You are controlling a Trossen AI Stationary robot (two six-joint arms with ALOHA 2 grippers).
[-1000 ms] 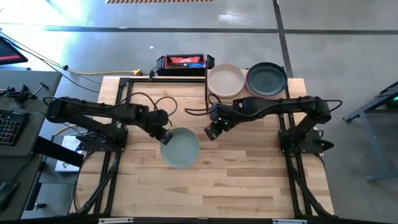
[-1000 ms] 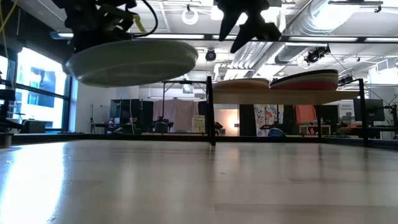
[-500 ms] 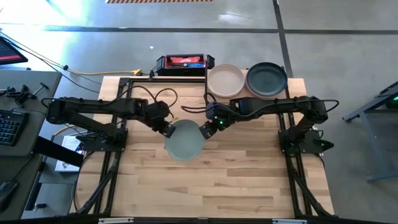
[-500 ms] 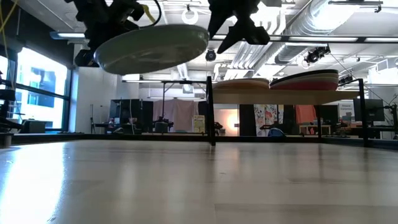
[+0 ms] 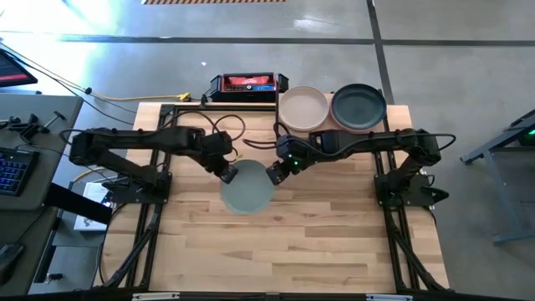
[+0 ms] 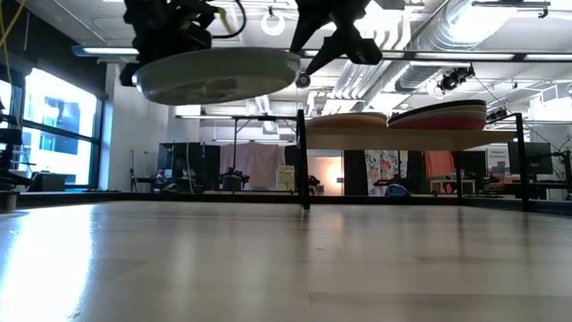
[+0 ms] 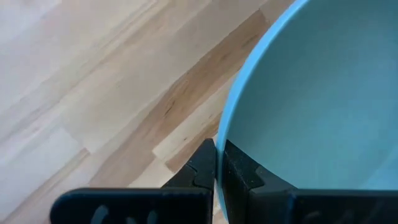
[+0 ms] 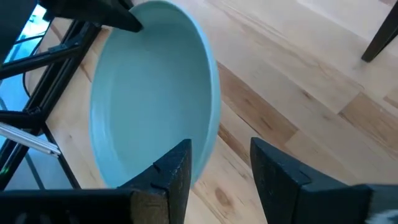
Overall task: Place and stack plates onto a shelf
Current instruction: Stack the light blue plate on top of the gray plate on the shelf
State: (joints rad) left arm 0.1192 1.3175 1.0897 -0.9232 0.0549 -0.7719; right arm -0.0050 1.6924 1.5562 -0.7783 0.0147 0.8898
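A pale sage-green plate [image 5: 248, 189] hangs above the middle of the plank table, with my left gripper [image 5: 227, 171] shut on its left rim. My right gripper [image 5: 274, 174] is open at the plate's right side. In the right wrist view its fingers [image 8: 221, 148] stand on either side of the plate's rim [image 8: 210, 118], one over the bowl and one outside, and I see no touch. The shelf [image 6: 402, 140] at the far right carries two stacks of plates, a beige one [image 5: 303, 107] on top of one and a dark grey-green one [image 5: 359, 107] on the other. My left gripper pinches the plate's rim [image 7: 224, 132] between its two fingers, one inside the bowl and one outside. The fingers slant down from the table's left side. The plate sits about level and is lifted clear of the table [image 6: 214, 73].
A black-and-red box [image 5: 244, 84] stands at the far edge, left of the shelf, with cables lying near it. The shelf's black post [image 6: 302, 161] rises behind the plate. The near half of the plank table [image 5: 292, 242] is bare wood.
My left gripper has risen and gone toward the table's far right with the plate. The plate tipped on the way and now hangs about level and higher. Its right rim has come between my right gripper's open fingers.
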